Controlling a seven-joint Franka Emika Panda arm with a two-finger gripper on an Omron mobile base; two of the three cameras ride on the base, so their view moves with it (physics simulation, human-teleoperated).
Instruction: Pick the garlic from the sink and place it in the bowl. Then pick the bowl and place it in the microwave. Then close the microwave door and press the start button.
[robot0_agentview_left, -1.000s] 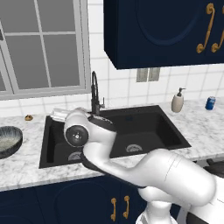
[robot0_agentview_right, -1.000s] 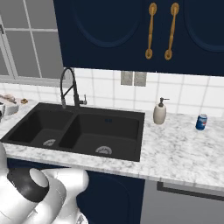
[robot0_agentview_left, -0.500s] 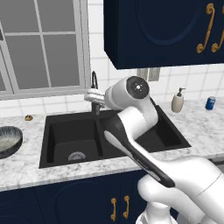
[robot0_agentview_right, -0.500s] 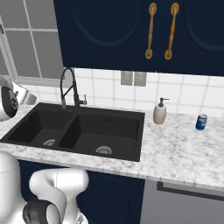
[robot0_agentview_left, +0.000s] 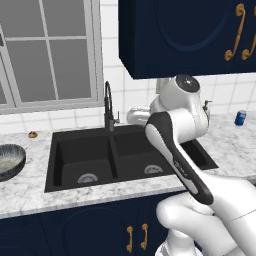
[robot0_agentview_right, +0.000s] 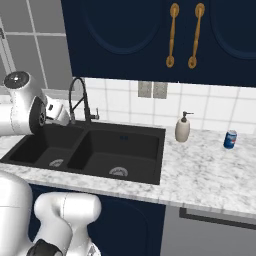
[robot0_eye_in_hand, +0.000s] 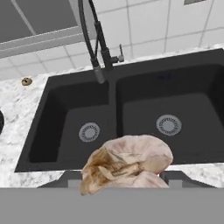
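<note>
The garlic (robot0_eye_in_hand: 127, 164), a pale bulb with tan papery skin, sits between my fingertips in the hand view, and my gripper (robot0_eye_in_hand: 124, 176) is shut on it. It hangs above the front rim of the black double-basin sink (robot0_eye_in_hand: 111, 94), both basins bare. In the left base view my hand (robot0_agentview_left: 137, 116) is up over the sink (robot0_agentview_left: 114, 152) beside the faucet. The bowl (robot0_agentview_left: 8, 160) stands on the counter left of the sink. In the right base view my hand (robot0_agentview_right: 57, 112) hovers over the left basin of the sink (robot0_agentview_right: 150, 150). The microwave is out of view.
A tall black faucet (robot0_agentview_left: 107, 107) (robot0_agentview_right: 77, 100) (robot0_eye_in_hand: 94, 39) rises behind the sink divider. A small brownish lump (robot0_agentview_left: 33, 134) (robot0_eye_in_hand: 26, 81) lies by the window. A soap dispenser (robot0_agentview_right: 182, 127) and a blue can (robot0_agentview_right: 230, 139) (robot0_agentview_left: 240, 117) stand on the right counter.
My arm has swung up from the left and over to the right, lifting the hand with the garlic above the sink. The jaws stayed as they were.
</note>
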